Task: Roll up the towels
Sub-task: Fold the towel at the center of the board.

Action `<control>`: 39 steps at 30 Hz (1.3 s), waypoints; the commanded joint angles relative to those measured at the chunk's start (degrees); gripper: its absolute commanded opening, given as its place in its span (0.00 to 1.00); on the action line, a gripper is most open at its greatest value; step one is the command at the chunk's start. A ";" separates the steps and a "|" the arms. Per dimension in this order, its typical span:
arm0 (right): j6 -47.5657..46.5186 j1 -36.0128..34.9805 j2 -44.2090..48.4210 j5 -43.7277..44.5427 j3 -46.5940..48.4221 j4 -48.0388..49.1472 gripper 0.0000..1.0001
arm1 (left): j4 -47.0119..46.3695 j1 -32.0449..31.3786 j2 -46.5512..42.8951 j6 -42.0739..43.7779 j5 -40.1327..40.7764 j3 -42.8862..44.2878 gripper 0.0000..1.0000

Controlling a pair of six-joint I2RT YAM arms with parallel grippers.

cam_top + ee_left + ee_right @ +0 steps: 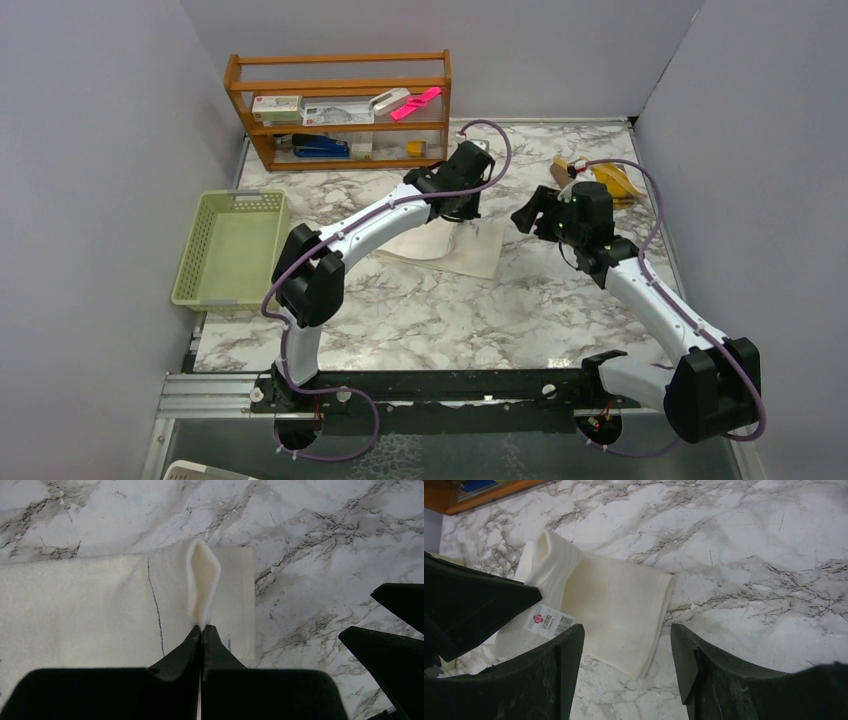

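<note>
Lower centre of the left wrist view, the left fingers pinch a raised fold of the white towel; the right fingers gape wide, empty.

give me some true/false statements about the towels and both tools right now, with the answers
1. The left tool is shut on a pinched-up fold of the white towel. True.
2. The right tool is clamped on the white towel. False: it is open, above the towel's edge, and holds nothing.
3. The yellow towel lies in the green basket. False: it lies on the table at the far right, and no towel shows in the basket.
4. The wooden shelf stands at the back of the table. True.
</note>
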State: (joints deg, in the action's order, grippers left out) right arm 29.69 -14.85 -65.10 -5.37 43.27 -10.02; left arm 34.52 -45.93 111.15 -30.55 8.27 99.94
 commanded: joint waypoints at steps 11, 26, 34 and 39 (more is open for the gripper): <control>-0.73 0.53 -0.16 1.95 -2.47 1.45 0.65 | -8.70 -0.80 10.62 -4.01 -9.11 0.47 0.00; -0.43 0.53 -0.99 1.49 -3.96 2.79 0.65 | -16.81 -1.18 10.65 -9.10 -13.39 -3.33 0.00; -0.42 0.55 -0.82 1.99 -4.29 2.90 0.65 | -17.36 -1.18 6.89 -10.24 -11.82 -4.31 0.00; -0.60 0.53 -0.74 2.12 -4.61 2.97 0.65 | -17.45 -1.18 3.87 -10.47 -10.86 -5.69 0.00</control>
State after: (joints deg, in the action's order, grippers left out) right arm 29.67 -14.55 -65.95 -4.93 39.51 -8.95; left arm 18.92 -46.63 120.27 -40.10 -3.38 95.02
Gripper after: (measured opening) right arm 0.650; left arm 0.019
